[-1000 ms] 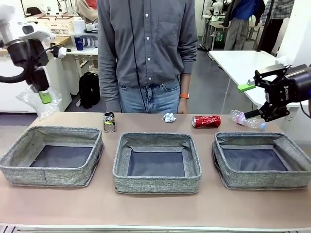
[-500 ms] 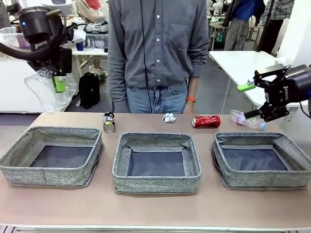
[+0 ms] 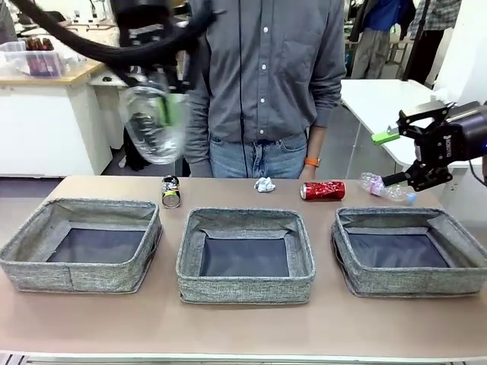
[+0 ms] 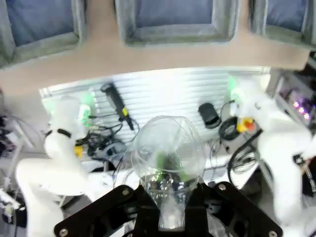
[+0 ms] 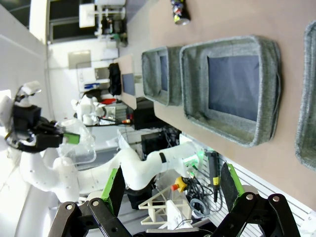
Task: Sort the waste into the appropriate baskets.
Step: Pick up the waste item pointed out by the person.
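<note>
The clear plastic cup (image 3: 154, 125) hangs high in the air, pinched in the closed jaws of the left gripper (image 3: 169, 110), out by the near edge of the tabletop (image 3: 243, 327). From the left wrist you can see it bulging out past the fingertips. It is over no basket yet, so I'd say the sorting has barely begun. All three grey baskets, left (image 3: 76, 275), middle (image 3: 245, 289) and right (image 3: 415, 283), show bare dark bottoms. The rest of the waste lies in a row along the far side: the dark can behind the gap between the left and middle baskets, the small paper ball (image 3: 264, 184), the red drink can (image 3: 323, 190) on its side, and a clear bottle (image 3: 384, 186) behind the right basket. The right gripper (image 3: 389, 158) hovers high above the table with its jaws wide and nothing in them. A person stands at the far edge.
</note>
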`<state>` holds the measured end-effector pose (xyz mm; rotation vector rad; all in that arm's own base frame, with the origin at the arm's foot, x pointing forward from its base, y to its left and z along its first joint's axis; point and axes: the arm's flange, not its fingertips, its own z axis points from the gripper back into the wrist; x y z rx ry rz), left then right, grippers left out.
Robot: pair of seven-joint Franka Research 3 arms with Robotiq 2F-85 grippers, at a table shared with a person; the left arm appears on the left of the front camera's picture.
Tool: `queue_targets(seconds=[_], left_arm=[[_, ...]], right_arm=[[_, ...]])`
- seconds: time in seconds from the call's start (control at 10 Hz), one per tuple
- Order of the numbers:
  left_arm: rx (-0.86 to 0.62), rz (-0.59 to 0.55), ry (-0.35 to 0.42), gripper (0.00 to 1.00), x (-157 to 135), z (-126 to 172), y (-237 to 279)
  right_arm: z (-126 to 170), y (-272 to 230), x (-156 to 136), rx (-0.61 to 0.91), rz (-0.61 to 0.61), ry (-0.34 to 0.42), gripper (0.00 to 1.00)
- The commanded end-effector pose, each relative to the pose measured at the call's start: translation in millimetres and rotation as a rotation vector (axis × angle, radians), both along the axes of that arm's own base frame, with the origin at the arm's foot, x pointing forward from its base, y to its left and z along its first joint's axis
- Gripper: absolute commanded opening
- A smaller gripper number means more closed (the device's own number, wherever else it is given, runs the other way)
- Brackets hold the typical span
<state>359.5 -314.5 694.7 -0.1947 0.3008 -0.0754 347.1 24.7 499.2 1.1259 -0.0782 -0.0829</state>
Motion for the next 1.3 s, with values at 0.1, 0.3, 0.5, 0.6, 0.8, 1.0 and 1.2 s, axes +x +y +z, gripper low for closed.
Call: queue_targets(seconds=[0.1,0.3,0.5,0.6,0.8,1.0,1.2], left_arm=[[0.185,0.123,-0.058,0.03,44.0,22.1,-75.0],[0.208,0.128,-0.061,0.03,45.6,33.8,-102.1],[0.211,0.145,-0.067,0.03,46.7,36.2,-109.2],[0.211,0.141,-0.048,0.03,51.2,37.1,-107.2],[0.228,0.08,0.023,0.03,62.5,36.4,-99.1],[0.227,-0.041,0.152,0.03,73.4,45.7,-90.8],[0.192,0.0,0.168,0.03,85.1,57.2,-81.4]], right_arm=[[2.4,0.3,1.6,-0.003,0.001,0.003,1.0],[2.4,0.3,1.6,-0.003,0.001,0.003,1.0],[2.4,0.3,1.6,-0.003,0.001,0.003,1.0],[2.4,0.3,1.6,-0.003,0.001,0.003,1.0],[2.4,0.3,1.6,-0.003,0.001,0.003,1.0],[2.4,0.3,1.6,-0.003,0.001,0.003,1.0],[2.4,0.3,1.6,-0.003,0.001,0.003,1.0]])
